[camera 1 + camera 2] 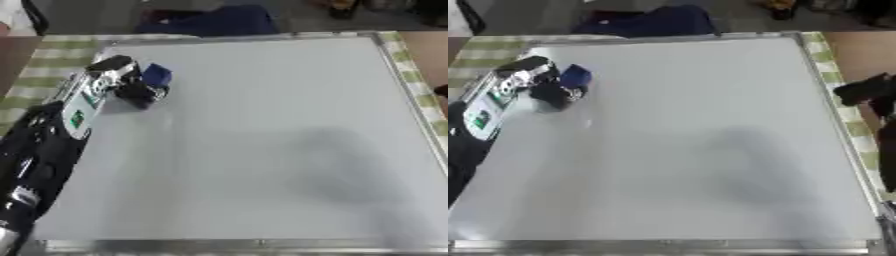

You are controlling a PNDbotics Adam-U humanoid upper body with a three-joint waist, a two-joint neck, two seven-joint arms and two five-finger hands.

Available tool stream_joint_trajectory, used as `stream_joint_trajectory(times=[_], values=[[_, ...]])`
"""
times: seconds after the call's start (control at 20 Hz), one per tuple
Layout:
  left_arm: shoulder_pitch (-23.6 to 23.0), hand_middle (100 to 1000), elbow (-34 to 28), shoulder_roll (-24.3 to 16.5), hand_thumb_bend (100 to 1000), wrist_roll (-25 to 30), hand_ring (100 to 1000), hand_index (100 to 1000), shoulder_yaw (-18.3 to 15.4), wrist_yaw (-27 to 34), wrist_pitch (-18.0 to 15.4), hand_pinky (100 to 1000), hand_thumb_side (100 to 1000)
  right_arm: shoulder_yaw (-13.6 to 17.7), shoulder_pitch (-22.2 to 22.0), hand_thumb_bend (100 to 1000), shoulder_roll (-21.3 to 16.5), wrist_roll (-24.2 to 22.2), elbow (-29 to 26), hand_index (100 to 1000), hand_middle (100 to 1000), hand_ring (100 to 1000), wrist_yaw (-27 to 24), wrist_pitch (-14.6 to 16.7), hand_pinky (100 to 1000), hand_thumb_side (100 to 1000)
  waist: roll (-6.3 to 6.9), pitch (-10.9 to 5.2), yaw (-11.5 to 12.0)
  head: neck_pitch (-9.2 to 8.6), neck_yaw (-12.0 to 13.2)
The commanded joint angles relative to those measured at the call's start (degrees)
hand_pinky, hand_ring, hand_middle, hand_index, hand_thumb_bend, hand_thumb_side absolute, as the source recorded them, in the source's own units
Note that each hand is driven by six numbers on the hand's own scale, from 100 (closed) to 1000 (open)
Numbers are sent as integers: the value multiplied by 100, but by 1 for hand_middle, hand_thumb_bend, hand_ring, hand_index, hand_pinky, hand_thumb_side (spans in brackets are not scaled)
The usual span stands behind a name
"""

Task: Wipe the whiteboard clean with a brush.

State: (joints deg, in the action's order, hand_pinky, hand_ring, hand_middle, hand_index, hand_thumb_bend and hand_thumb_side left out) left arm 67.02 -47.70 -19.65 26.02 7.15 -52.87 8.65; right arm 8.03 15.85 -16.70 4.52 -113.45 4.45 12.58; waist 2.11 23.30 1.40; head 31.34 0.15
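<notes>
Small blue block-shaped brush [157, 75] sits at the upper left of the large pale grey metal-framed whiteboard [262, 140], apparently touching its surface. Left hand [131, 82] has fingers curled round it. Right hand [868, 90] beside the board's right edge; finger state unclear.

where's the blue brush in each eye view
Left eye view: the blue brush is in the upper left, on the whiteboard, in the curled fingers of the left hand.
Right eye view: the blue brush is again upper left, but closer to the picture's left edge.
Shared landmark: the whiteboard's far left corner, just above and left of the brush in both views.
</notes>
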Motion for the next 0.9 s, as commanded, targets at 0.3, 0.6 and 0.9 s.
stream_joint_trajectory(times=[0.3,0.6,0.9], values=[[62,509,41,-38,173,-137,651,105,-21,-116,7,462,569,12,48,100,-34,-31,-114,491,480,625,3,16,719,970,-20,-90,-2,-67,20],[65,482,68,-22,168,-147,628,100,-20,-80,-30,440,532,17,48,100,-30,-27,-114,491,480,626,-1,25,719,972,-30,-86,-17,-77,25],[76,459,85,-15,155,-165,623,106,-27,-90,-36,437,526,14,54,100,-27,-39,-114,489,480,626,-3,29,719,972,-29,-80,-31,-82,31]])
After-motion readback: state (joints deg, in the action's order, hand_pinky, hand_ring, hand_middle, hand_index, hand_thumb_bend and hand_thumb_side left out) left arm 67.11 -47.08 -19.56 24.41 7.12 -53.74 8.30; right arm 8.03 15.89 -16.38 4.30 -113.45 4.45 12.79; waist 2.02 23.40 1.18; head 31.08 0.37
